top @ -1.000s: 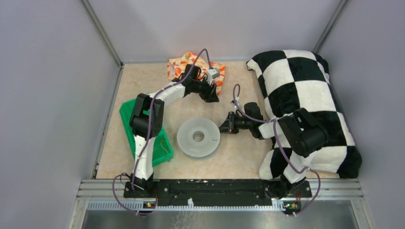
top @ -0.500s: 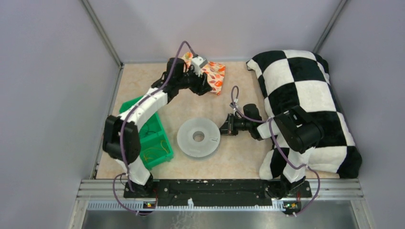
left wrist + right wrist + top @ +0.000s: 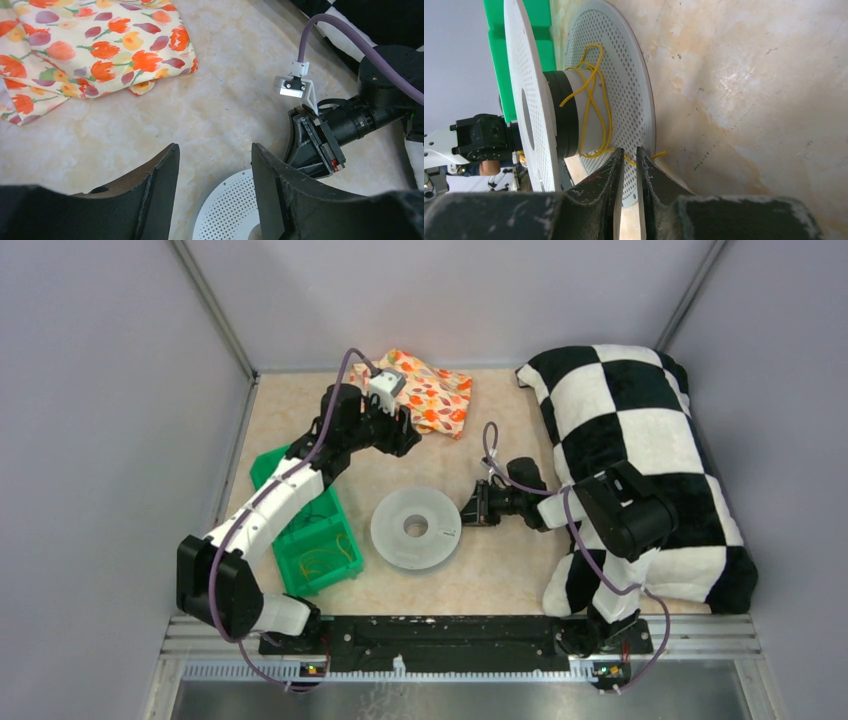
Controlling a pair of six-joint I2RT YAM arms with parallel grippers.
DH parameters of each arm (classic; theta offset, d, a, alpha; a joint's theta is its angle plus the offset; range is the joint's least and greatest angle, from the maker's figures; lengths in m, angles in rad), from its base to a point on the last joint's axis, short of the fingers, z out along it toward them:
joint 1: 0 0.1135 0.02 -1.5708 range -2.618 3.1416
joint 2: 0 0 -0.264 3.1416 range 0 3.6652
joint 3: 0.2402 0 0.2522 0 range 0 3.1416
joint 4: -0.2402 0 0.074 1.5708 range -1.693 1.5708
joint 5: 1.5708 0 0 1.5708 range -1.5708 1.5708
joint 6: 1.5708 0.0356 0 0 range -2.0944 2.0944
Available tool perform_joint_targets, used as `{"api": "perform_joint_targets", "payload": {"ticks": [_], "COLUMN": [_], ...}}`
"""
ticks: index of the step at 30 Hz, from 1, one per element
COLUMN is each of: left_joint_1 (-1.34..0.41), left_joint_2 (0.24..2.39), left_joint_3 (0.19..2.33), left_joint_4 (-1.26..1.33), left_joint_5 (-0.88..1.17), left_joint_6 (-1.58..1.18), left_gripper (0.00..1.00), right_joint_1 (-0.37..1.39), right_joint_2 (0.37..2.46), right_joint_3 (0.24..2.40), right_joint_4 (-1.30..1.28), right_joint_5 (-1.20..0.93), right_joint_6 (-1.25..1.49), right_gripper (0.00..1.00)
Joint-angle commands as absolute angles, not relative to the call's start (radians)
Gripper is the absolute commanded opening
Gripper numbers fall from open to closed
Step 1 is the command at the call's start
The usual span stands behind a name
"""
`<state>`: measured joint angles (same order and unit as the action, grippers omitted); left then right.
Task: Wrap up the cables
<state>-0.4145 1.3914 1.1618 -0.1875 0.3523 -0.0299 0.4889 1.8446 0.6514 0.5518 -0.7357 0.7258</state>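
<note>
A grey perforated spool [image 3: 415, 528] lies flat mid-table. Thin yellow cables [image 3: 591, 100] loop loosely round its hub between the two flanges [image 3: 531, 75]. One strand runs across the tips of my right gripper [image 3: 628, 156], which sits at the spool's right rim [image 3: 468, 510]. Its jaws stand a narrow gap apart, wider than the wire. My left gripper [image 3: 214, 150] hangs open and empty above the table behind the spool [image 3: 230, 215], near the floral cloth [image 3: 405, 438]. More yellow strands [image 3: 322, 562] lie in the green bin.
The green bin [image 3: 290, 575] sits left of the spool, partly under my left arm. A floral cloth [image 3: 435, 400] lies at the back. A big black-and-white checkered pillow [image 3: 640, 420] fills the right side, against my right arm.
My left arm has lifted its gripper and shifted it left near the floral cloth, its elbow dropping toward the near left corner. The right gripper has stayed at the spool's rim.
</note>
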Motion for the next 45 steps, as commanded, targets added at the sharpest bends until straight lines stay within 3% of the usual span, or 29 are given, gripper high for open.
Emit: {"api": "perform_joint_targets", "payload": {"ticks": [1,17,27,33,35,37,40,41,45], "left_joint_1": [-0.413,-0.413,-0.413,-0.413,-0.413,-0.413,-0.413,-0.413,-0.413], "left_joint_2": [1.352,1.291,1.181,1.106,1.085,1.07,1.046,1.039,1.011], "left_joint_3": [1.167,1.147,1.134,1.117,1.109,1.102,1.084,1.076,1.038], "left_joint_4": [-0.204,-0.205,-0.228,-0.264,-0.282,-0.304,-0.318,-0.319,-0.309], "left_joint_5": [0.295,0.255,0.211,0.152,0.132,0.109,0.083,0.073,0.05], "left_joint_6": [-0.034,-0.044,-0.057,-0.102,-0.131,-0.155,-0.179,-0.185,-0.203], "left_gripper": [0.61,0.61,0.62,0.68,0.71,0.73,0.79,0.87,0.97], "right_joint_1": [0.492,0.484,0.459,0.449,0.448,0.447,0.446,0.446,0.446], "right_joint_2": [1.82,1.669,1.533,1.393,1.345,1.297,1.225,1.203,1.117], "right_joint_3": [0.672,0.745,0.886,0.967,0.974,0.969,0.931,0.915,0.847], "right_joint_4": [0.528,0.258,-0.108,-0.251,-0.266,-0.265,-0.222,-0.206,-0.136], "right_joint_5": [-0.7,-0.568,-0.261,0.019,0.107,0.188,0.271,0.301,0.359], "right_joint_6": [0.683,0.559,0.405,0.315,0.297,0.271,0.238,0.243,0.274], "right_gripper": [0.16,0.27,0.35,0.58,0.73,0.95,0.99,0.99,0.99]}}
